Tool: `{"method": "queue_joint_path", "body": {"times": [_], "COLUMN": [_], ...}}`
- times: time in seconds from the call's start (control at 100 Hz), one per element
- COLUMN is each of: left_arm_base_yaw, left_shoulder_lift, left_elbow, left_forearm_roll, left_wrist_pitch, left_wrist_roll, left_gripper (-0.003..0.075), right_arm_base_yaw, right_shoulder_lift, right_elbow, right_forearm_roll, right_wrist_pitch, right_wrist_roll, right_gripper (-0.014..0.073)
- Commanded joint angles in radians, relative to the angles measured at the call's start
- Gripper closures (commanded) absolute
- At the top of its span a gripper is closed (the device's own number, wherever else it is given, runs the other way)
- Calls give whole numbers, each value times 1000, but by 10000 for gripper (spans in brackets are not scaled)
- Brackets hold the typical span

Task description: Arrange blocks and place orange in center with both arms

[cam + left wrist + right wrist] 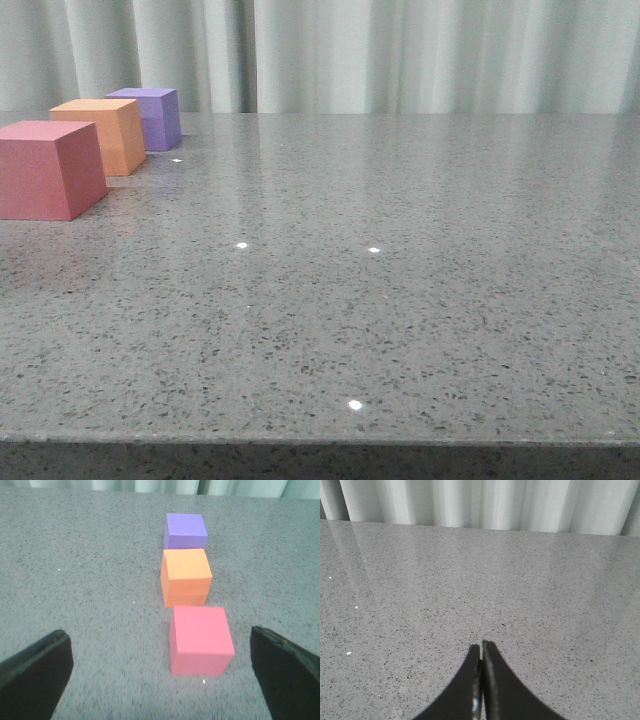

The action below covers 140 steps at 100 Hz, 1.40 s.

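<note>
At far left of the table (420,300), orange cube (186,577) sits mid-row between purple (185,530) and pink (201,639), probably light, matte, grippy; grab opposite flat sides; left gripper (160,672) spread wide, right gripper (481,655) closed, empty.

Tabletop (400,300): you are looking at a grey speckled stone-like slab, glossy, with small bright light spots on it; its front edge runs along the bottom of the front view.
Red-pink cube (48,168): you see it resting flat on the tabletop at the far left, nearest of the three to the front edge.
Orange cube (102,134): you find it just behind the red-pink cube, a narrow gap between them, in the middle of the row.
Purple cube (150,117): it sits farthest back, close behind the orange cube; whether they touch you cannot tell.
Row: the three run in a line slanting away toward the back.
</note>
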Motion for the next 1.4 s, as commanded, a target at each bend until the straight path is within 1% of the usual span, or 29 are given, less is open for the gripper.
{"method": "queue_joint_path", "body": {"times": [0.0,0.18,0.23,0.28,0.35,0.4,0.42,0.47,0.49,0.54,0.56,0.59,1.39], "left_arm_base_yaw": [2,2,2,2,2,2,2,2,2,2,2,2,2], "left_shoulder_lift": [-105,-298,-339,-377,-422,-447,-456,-471,-476,-480,-480,-480,-480], "left_elbow": [49,168,192,213,235,247,249,253,253,253,253,253,253], "left_forearm_roll": [-15,-22,-22,-22,-20,-18,-17,-16,-16,-16,-16,-16,-16], "left_wrist_pitch": [-93,-98,-98,-98,-98,-98,-98,-98,-96,-96,-96,-96,-90], "left_wrist_roll": [0,0,0,0,0,0,0,0,0,0,0,0,0], "left_gripper": [40,45,67,108,204,313,343,470,503,633,664,740,739], "right_arm_base_yaw": [-5,-5,-5,-5,-5,-5,-5,-5,-5,-5,-5,-5,-5], "right_shoulder_lift": [3,3,3,3,3,3,3,3,3,3,3,3,3], "right_elbow": [-27,-27,-27,-27,-27,-27,-27,-27,-27,-27,-27,-27,-27], "right_forearm_roll": [-23,-23,-23,-23,-23,-23,-23,-23,-23,-23,-23,-23,-23], "right_wrist_pitch": [-76,-76,-76,-76,-76,-76,-76,-76,-76,-76,-76,-76,-76], "right_wrist_roll": [-3,-3,-3,-3,-3,-3,-3,-3,-3,-3,-3,-3,-3], "right_gripper": [660,660,660,660,660,660,660,660,660,660,660,660,660]}}
